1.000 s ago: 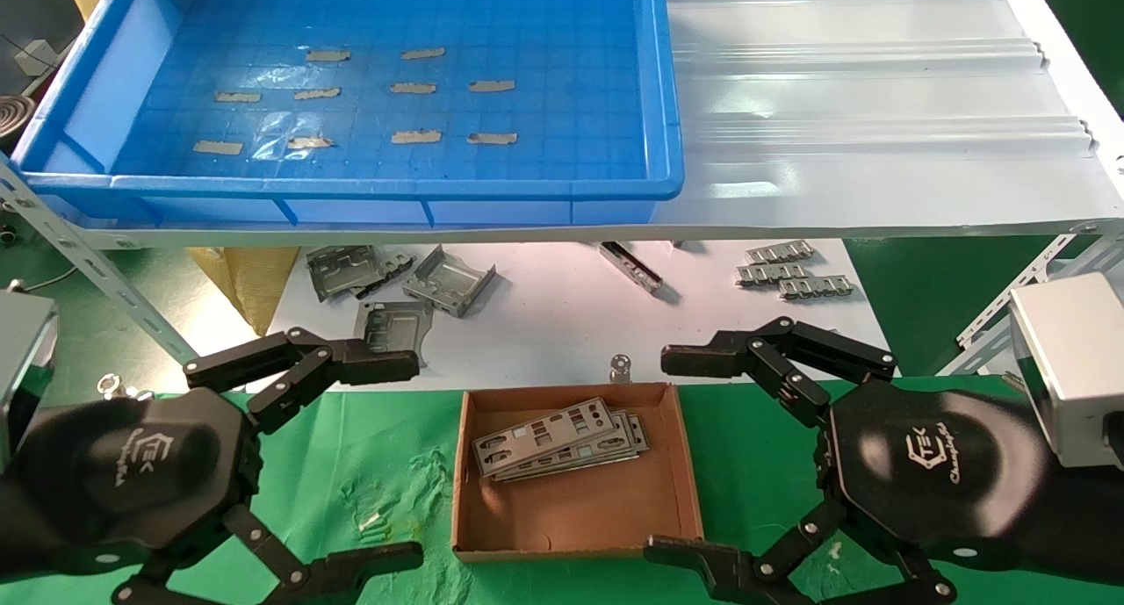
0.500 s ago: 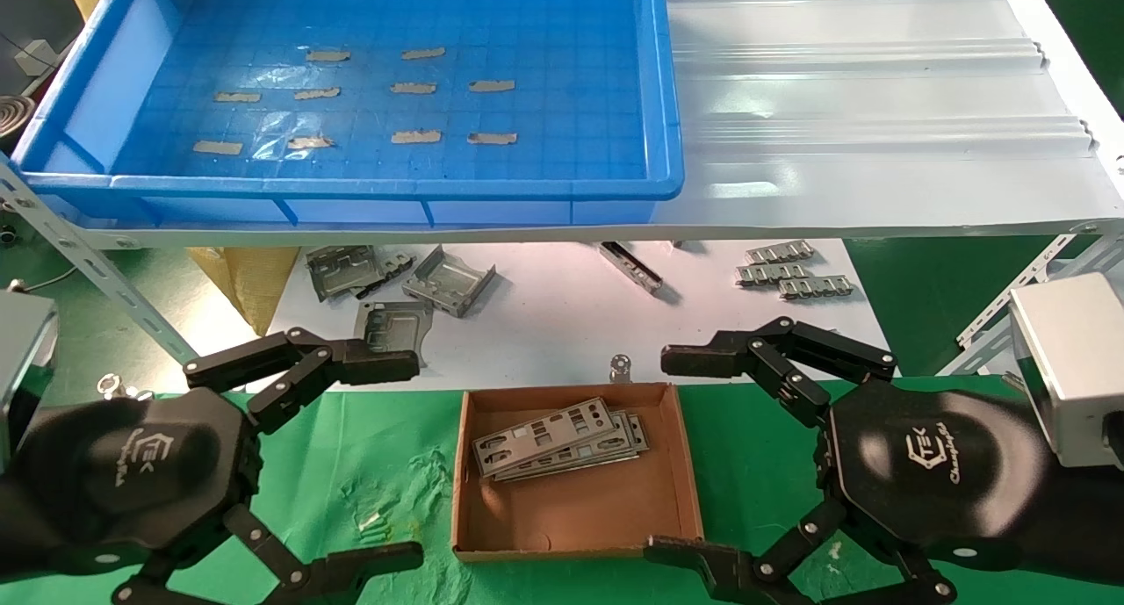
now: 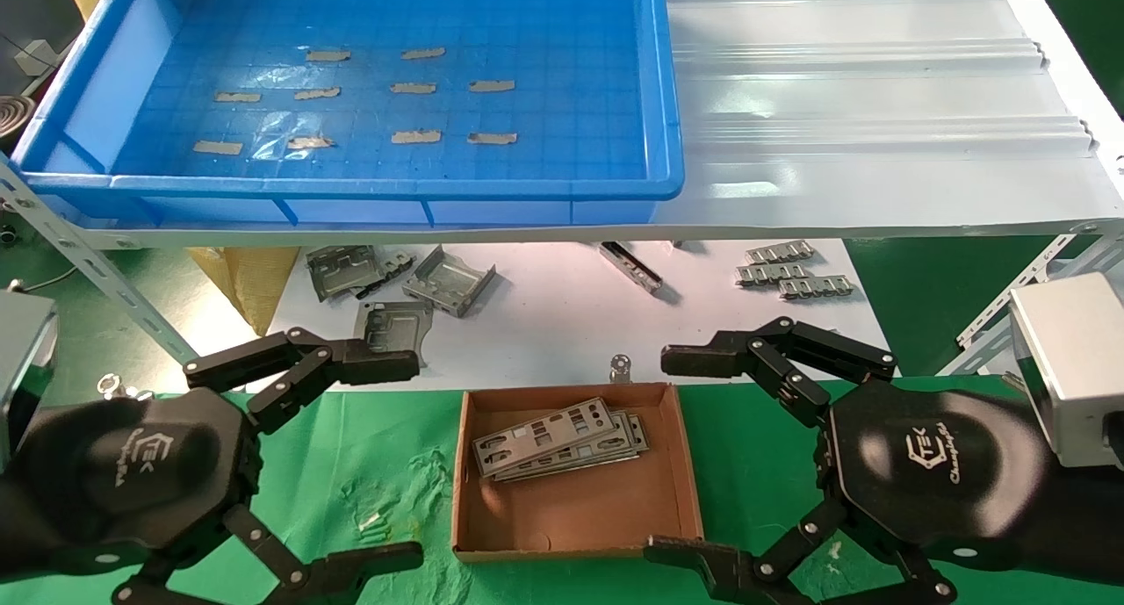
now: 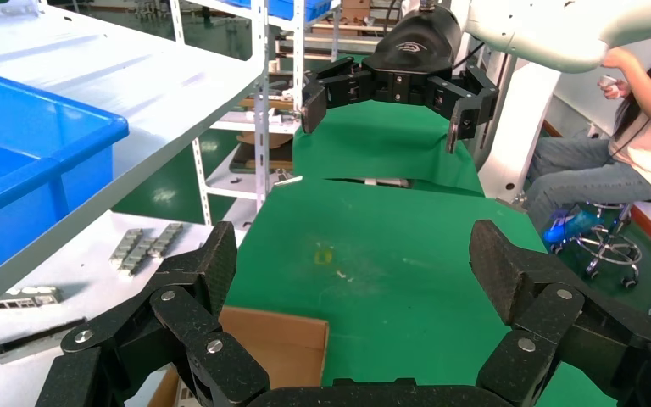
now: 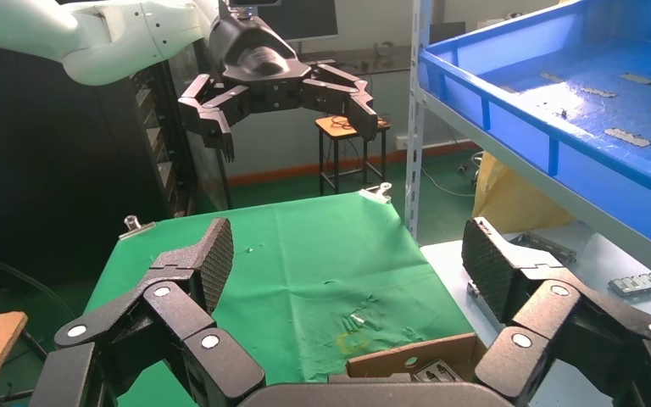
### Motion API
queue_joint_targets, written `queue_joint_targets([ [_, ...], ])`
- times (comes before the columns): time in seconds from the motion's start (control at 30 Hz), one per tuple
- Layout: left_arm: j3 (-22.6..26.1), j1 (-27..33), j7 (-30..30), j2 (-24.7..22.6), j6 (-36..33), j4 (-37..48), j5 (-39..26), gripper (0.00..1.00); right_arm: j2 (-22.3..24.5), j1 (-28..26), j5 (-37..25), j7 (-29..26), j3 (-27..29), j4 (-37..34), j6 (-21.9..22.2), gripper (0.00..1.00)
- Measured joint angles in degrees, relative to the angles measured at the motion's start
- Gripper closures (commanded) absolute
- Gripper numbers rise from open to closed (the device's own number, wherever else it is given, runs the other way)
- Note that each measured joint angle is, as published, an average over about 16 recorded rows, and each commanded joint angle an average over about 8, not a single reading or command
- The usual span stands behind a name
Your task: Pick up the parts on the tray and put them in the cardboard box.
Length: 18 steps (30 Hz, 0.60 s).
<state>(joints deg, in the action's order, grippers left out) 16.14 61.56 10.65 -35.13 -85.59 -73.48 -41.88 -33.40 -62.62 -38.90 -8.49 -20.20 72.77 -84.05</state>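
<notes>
Stack of parts [image 3: 560, 438]: thin silver-grey punched plates, lying flat and slightly fanned in the far half of the cardboard box [image 3: 575, 513], long sides running roughly left to right. Cardboard box: brown, low-walled, resting on the green cloth [image 3: 369, 464] at the near middle of the worktop, between the two grippers; corner also visible from the left wrist [image 4: 275, 343] and right wrist [image 5: 407, 360]. Tray [image 3: 97, 104]: bright blue, on the white shelf [image 3: 861, 122] at the far left, floor showing only grey-beige tape strips [image 3: 413, 87], no plates inside. Left gripper [image 3: 399, 460]: near left edge, fingers spread wide, holding nothing, just beside the box. Right gripper [image 3: 676, 454]: near right edge, fingers spread wide, holding nothing, just beside the box. Bent grey brackets [image 3: 395, 280] and comb-like strips [image 3: 790, 271]: scattered on the white sheet [image 3: 544, 324] under the shelf, beyond the box. Small metal clip [image 3: 621, 367]: at the cloth's far edge, just behind the box.
</notes>
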Motion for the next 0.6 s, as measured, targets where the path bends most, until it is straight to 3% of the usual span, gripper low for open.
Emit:
queue_joint_targets([
  [0.6,0.0,0.0,0.0,0.0,0.0,0.0,0.0,0.0,0.0,0.0,0.0,0.0,0.0,0.0,0.0,0.0],
])
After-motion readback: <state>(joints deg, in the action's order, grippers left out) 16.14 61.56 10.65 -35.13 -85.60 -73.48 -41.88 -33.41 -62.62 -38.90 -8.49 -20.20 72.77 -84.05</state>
